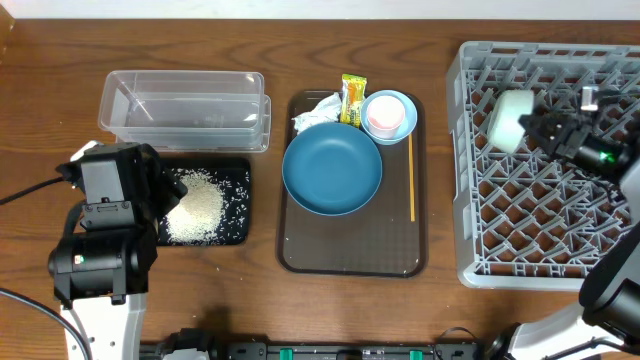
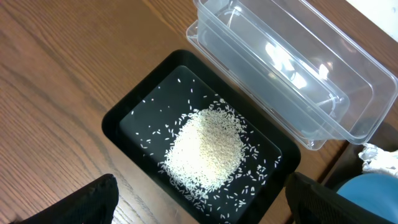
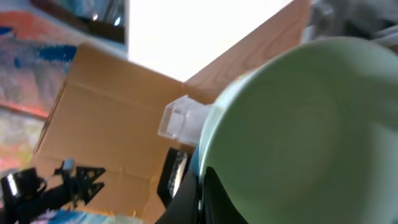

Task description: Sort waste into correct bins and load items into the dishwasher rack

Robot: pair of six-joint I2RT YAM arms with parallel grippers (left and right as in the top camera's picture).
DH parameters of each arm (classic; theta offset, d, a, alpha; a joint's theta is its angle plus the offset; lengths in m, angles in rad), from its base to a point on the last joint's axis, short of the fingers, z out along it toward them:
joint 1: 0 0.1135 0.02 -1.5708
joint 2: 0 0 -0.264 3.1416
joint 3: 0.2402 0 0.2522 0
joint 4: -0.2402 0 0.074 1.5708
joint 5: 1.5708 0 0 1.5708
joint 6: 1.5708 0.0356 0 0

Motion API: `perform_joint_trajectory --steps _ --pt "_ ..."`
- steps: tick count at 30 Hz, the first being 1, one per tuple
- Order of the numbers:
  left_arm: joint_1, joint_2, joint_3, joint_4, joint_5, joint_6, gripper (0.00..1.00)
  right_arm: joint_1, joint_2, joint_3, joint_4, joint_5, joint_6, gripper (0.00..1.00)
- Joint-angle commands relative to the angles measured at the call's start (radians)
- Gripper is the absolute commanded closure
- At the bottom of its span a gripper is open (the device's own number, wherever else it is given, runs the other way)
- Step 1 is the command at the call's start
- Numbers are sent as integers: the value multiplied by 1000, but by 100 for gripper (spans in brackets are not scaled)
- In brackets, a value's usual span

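A heap of rice (image 1: 197, 208) lies in the black tray (image 1: 238, 200), next to the clear container (image 1: 185, 108). My left gripper (image 2: 199, 211) is open and empty above the tray's left edge, beside the rice (image 2: 208, 146). My right gripper (image 1: 535, 128) is shut on the rim of a mint bowl (image 1: 508, 120) and holds it tilted over the far left part of the grey rack (image 1: 540, 230). The bowl (image 3: 311, 124) fills the right half of the right wrist view. The blue plate (image 1: 332, 168), tissue (image 1: 315, 112), wrapper (image 1: 352, 100), orange stick (image 1: 412, 178) and second bowl (image 1: 405, 105) holding the pink cup (image 1: 384, 117) sit on the serving tray.
The brown serving tray (image 1: 350, 250) stands between the black tray and the rack. The clear container (image 2: 292, 68) has nothing in it. The tissue's edge (image 2: 379, 158) and the plate's edge (image 2: 367, 186) show at the right of the left wrist view.
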Motion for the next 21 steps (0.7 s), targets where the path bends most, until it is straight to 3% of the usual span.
perform_joint_trajectory --steps 1,3,5,9,21 --pt "5 0 12 -1 -5 6 12 -54 -30 -3 -19 174 63 96" --pt "5 0 12 -1 -5 6 12 -78 -64 -3 -42 205 64 85" --pt "5 0 12 -1 -5 6 12 -97 -97 -3 -69 241 70 67" --pt "5 0 12 -2 -5 6 12 -118 -161 -3 -110 332 81 53" --pt "5 0 12 -2 -5 6 12 -129 -527 -2 -129 555 175 55"
